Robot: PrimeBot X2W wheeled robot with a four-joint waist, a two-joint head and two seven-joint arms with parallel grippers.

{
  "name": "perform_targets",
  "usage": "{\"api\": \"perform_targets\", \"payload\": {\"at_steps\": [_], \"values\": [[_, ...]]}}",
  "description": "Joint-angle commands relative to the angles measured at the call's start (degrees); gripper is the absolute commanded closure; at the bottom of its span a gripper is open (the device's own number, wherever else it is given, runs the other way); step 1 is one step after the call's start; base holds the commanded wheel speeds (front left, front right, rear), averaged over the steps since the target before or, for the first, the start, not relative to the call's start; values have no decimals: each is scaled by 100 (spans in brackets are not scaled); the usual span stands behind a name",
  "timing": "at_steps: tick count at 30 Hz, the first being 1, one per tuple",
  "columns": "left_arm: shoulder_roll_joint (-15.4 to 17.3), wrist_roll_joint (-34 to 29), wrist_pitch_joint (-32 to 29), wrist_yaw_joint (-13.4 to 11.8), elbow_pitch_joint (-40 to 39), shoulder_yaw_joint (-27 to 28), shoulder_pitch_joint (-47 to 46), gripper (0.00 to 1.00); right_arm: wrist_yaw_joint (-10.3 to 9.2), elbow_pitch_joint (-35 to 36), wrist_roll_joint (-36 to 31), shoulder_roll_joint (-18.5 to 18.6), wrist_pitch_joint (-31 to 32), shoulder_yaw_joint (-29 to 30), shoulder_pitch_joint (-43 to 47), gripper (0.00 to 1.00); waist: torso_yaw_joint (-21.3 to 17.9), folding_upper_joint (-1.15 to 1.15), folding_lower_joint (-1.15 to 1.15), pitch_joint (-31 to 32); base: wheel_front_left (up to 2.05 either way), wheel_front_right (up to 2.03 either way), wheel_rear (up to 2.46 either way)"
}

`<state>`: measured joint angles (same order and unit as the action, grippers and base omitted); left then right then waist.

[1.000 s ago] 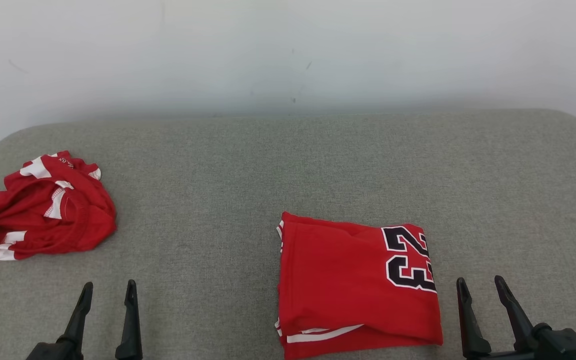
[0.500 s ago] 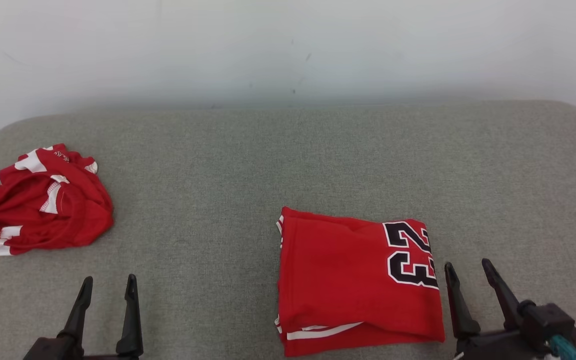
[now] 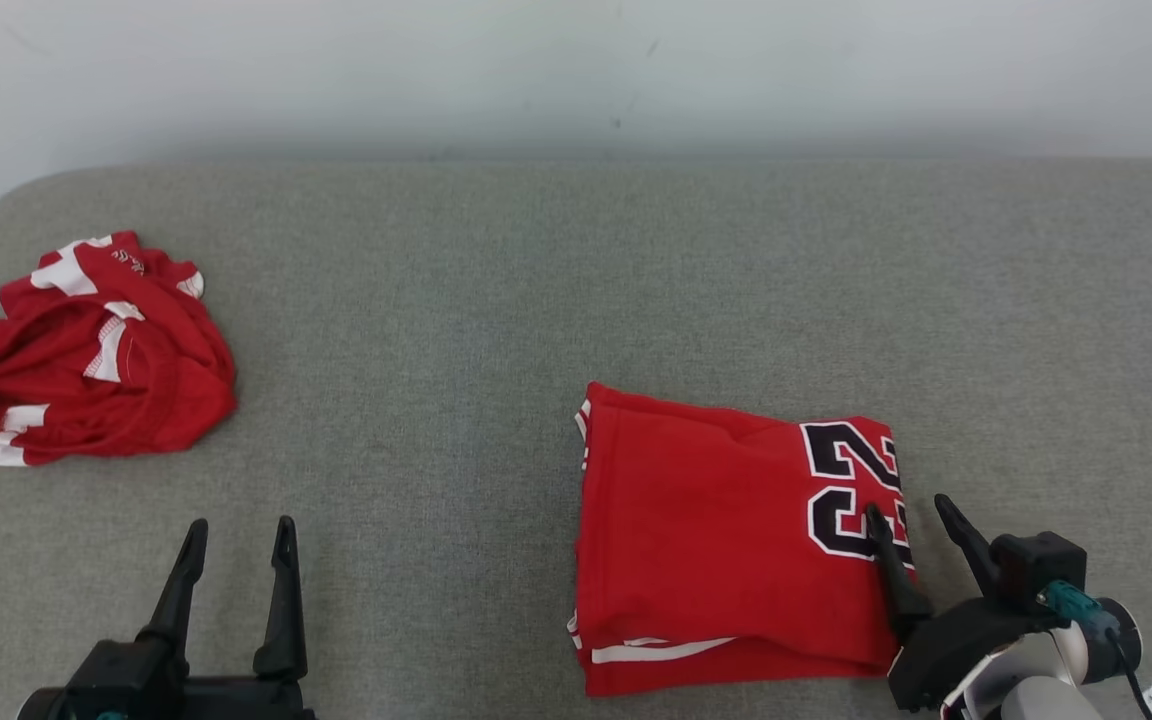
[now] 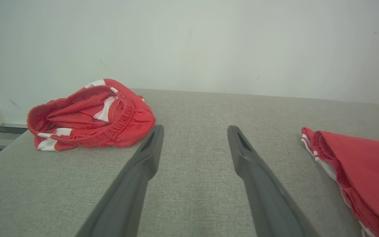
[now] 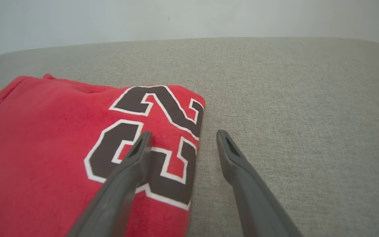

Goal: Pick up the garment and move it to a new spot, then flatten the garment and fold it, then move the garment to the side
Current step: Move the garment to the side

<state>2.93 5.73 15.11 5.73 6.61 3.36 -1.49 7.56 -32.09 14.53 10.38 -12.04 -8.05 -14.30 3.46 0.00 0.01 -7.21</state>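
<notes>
The folded red garment bears a black, white-edged number 23.

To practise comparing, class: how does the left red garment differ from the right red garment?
The left garment is crumpled in a heap; the right garment is folded into a rectangle. The right garment shows a black 23; the left garment shows an elastic waistband, no number. Both are red with white trim, on the grey surface.

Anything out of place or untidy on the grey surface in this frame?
Yes: the crumpled red garment lies in a heap at the far left of the grey surface, near its edge, with its waistband bunched. The folded red garment with the number looks neat and flat.
</notes>
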Motion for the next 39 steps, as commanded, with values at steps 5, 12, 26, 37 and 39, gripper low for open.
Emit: {"api": "perform_targets", "payload": {"at_steps": [5, 12, 26, 37, 39], "values": [[-4, 49, 3, -50, 73, -42, -223, 0, -17, -615, 128, -66, -53, -167, -313, 0, 88, 0, -1, -255, 0, 0, 0], [-3, 102, 3, -103, 105, -54, -270, 0, -16, -1101, 407, -195, -30, -604, -276, 100, 3, 0, -1, -325, 0, 0, 0], [-4, 216, 3, -99, -37, -169, -669, 0, -18, -1037, 682, 546, -20, -1089, -1760, 100, -219, 0, -1, -891, 0, 0, 0], [3, -4, 3, -16, -570, -229, -1338, 0, -17, -1029, 837, 1669, 119, -1002, -3420, 100, -668, 0, -1, -2491, 0, 0, 0], [40, -75, 3, 19, -682, -230, -1453, 0, -18, -1022, 858, 1902, 134, -987, -3657, 100, -811, 0, -1, -2738, 0, 0, 0]]}}
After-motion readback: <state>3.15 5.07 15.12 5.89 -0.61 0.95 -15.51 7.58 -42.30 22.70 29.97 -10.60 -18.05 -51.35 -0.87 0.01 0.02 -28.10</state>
